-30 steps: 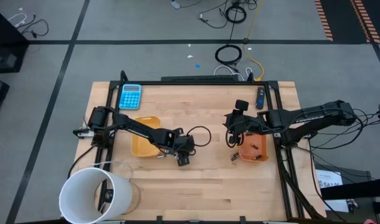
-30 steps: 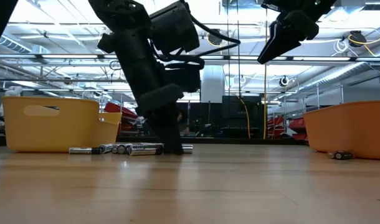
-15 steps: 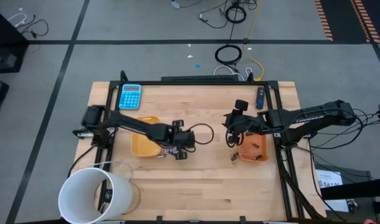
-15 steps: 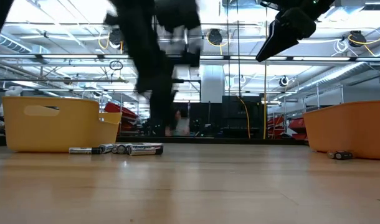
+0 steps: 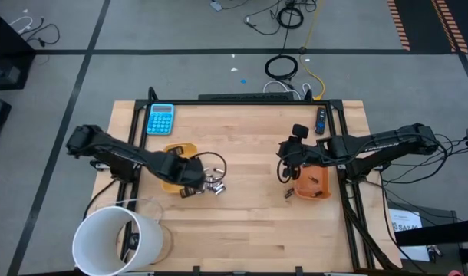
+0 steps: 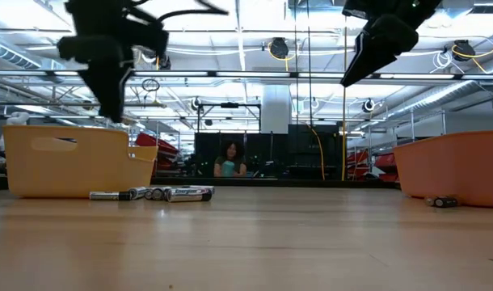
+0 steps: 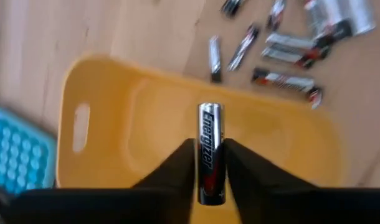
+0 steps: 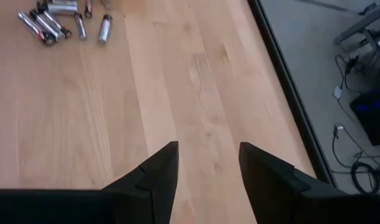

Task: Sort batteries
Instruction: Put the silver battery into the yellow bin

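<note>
One battery (image 7: pixel 209 154) is pinched between the left gripper's (image 7: pixel 209 163) fingers, long axis running out along them, directly above the yellow tray (image 7: pixel 109 134) near the worktop's left edge; remaining batteries (image 5: pixel 213 185) lie just beside it, while the right gripper (image 8: pixel 205 165) hovers open near the orange tray (image 5: pixel 312 182)

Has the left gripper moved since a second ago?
Yes. The left gripper, shut on a battery, went from right of the battery pile to the yellow tray's near edge.

Glossy metal battery (image 7: pixel 210 152), plastic tray (image 7: pixel 115 124)
</note>
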Motion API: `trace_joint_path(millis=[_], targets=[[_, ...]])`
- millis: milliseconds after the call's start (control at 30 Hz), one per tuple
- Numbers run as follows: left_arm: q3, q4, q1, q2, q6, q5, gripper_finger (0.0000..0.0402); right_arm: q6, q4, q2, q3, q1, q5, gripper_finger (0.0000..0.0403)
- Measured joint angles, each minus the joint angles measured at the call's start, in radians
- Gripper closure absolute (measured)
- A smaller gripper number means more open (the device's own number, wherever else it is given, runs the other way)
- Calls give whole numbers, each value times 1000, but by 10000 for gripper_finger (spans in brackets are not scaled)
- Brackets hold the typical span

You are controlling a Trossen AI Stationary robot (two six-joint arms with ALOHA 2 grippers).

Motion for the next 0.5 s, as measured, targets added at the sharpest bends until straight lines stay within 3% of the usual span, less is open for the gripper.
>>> trace_joint_path(millis=[133,233,400,500], targets=[[-9,-69,0,-3,-42,-5,190,-9,12,0,0,0,0,243],[29,-5,4,-4,-34,-10,144,-10,12,0,0,0,0,243],[55,322,-29,4,93,4,138,-12,15,0,0,-2,0,243],[55,339,-47,47,119,-23,143,-10,14,0,0,-1,0,243]])
